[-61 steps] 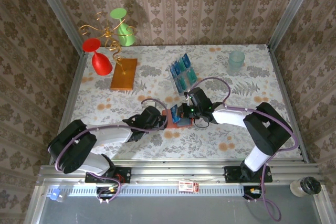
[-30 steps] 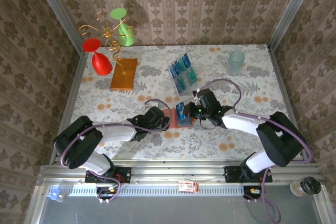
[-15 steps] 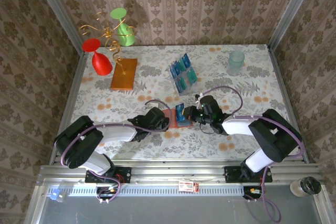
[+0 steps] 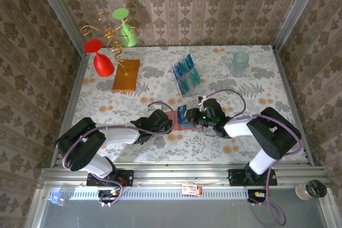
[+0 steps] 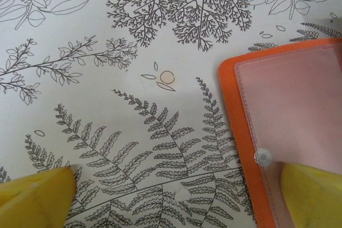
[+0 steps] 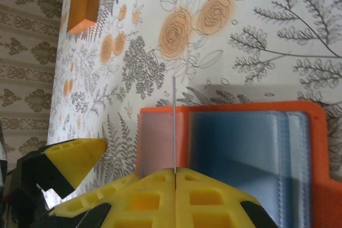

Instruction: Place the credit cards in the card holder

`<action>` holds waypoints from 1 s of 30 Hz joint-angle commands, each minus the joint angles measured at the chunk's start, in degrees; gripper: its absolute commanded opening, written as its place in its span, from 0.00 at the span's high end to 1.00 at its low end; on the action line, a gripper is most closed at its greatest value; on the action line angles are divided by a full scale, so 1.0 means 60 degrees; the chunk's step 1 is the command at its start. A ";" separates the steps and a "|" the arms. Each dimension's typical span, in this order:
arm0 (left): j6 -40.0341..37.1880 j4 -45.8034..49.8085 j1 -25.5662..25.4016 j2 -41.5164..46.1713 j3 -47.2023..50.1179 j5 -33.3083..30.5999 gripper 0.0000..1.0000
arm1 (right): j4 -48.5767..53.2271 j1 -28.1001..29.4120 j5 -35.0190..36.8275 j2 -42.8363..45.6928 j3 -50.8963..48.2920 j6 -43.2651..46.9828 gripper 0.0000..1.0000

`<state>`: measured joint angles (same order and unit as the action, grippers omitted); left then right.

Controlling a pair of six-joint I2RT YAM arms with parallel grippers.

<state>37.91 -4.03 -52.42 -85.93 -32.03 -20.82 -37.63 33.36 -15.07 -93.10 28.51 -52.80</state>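
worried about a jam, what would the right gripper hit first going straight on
Probably the open card holder: the right gripper, shut on a credit card, aims at its inside, depth unclear.

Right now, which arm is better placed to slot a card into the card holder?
Right. The right pincer is shut on a credit card held edge-on over the open card holder. The left pincer is open, one finger over the holder's flap.

Here are my two arms: left arm (image 4: 115,132) and right arm (image 4: 240,126), white shells between black joints, a purple cable (image 4: 228,91) looping along each. Black bases (image 4: 115,177) bolted to the silver rail (image 4: 176,173). My right pincer (image 6: 175,177) wears blocky yellow fingers (image 6: 155,201) with square pockets and black edge patches. My left pincer (image 5: 171,196) has the same yellow.
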 commanded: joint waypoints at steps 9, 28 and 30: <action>0.0257 0.0528 -0.0039 -0.0297 -0.0033 -0.0046 0.00 | -0.0605 -0.0004 -0.0011 -0.0259 -0.0299 -0.0181 1.00; 0.0250 0.0484 -0.0043 -0.0288 0.0005 -0.0048 0.00 | -0.1518 0.0020 -0.0425 -0.0923 -0.0341 -0.0714 1.00; 0.0272 0.0493 -0.0044 -0.0312 0.0007 -0.0032 0.00 | -0.1521 0.0035 -0.0450 -0.0942 -0.0357 -0.0720 1.00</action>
<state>37.91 -4.08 -52.47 -86.21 -32.14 -21.04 -45.15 33.36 -17.04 -97.80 27.24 -56.45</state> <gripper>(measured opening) 0.999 0.044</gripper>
